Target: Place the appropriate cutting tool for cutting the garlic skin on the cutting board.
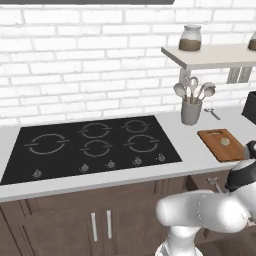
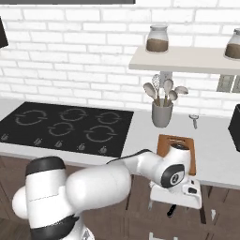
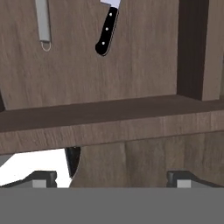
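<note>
A black five-burner cooktop (image 1: 95, 145) is set into the white desk (image 1: 197, 152). A grey utensil holder (image 1: 191, 111) with silver spoons stands beside it. Two jars (image 2: 157, 39) stand on a wall shelf (image 2: 187, 60).

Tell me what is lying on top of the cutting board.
On the cutting board rests the garlic, near its middle, seen in the left base view. In the right base view the arm covers most of the board, so its near end cannot be checked.

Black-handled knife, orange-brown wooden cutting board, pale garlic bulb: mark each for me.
Black-handled knife (image 3: 106, 31): hand view, mid handle.
Orange-brown wooden cutting board (image 1: 233, 149): left base view, bare near end.
Pale garlic bulb (image 1: 225, 141): left base view, bulb top.
</note>
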Available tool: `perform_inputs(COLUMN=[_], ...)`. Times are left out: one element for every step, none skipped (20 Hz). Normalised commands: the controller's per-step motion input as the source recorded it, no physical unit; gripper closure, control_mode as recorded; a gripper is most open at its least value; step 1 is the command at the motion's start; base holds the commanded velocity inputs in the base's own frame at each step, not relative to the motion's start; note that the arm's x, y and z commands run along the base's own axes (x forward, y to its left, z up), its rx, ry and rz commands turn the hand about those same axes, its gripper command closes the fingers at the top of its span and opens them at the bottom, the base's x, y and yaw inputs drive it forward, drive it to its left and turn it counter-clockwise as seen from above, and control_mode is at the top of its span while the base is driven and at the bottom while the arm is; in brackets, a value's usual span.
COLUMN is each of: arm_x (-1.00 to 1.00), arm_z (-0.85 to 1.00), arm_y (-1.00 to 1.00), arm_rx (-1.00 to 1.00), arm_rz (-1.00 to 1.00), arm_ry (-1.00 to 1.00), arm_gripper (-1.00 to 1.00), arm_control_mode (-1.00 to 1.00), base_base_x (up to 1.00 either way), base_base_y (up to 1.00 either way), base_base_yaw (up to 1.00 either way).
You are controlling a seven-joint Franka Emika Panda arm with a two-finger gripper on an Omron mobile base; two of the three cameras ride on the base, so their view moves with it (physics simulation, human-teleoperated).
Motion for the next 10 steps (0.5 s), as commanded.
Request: perform_inputs(arm_x=[0.26, 0.23, 0.23, 0.24, 0.24, 0.44, 0.55, 0.58, 0.61, 0.52], arm_z=[-0.29, -0.26, -0.30, -0.34, -0.34, -0.41, -0.39, -0.40, -0.42, -0.45], arm_y=[-0.36, -0.30, -0.13, -0.08, -0.03, 0.00, 0.00, 0.00, 0.00, 0.00], arm_rx=[0.00, 0.00, 0.00, 0.00, 0.00, 0.00, 0.00, 0.00, 0.00, 0.00], arm_rz=[0.00, 0.00, 0.00, 0.00, 0.00, 0.00, 0.00, 0.00, 0.00, 0.00], arm_ry=[-0.01, 0.00, 0.00, 0.00, 0.00, -0.03, -0.04, -0.03, -0.02, -0.05], arm_gripper=[-1.00, -1.00, -1.00, -1.00, -1.00, -1.00, -1.00, -1.00, -1.00, -1.00], arm_control_mode=[-1.00, -1.00, -1.00, -1.00, -1.00, -1.00, -1.00, -1.00, -1.00, -1.00], base_base_x=[0.00, 0.00, 0.00, 0.00, 0.00, 0.00, 0.00, 0.00, 0.00, 0.00], base_base_y=[0.00, 0.00, 0.00, 0.00, 0.00, 0.00, 0.00, 0.00, 0.00, 0.00], base_base_yaw=[0.00, 0.00, 0.00, 0.00, 0.00, 0.00, 0.00, 0.00, 0.00, 0.00])
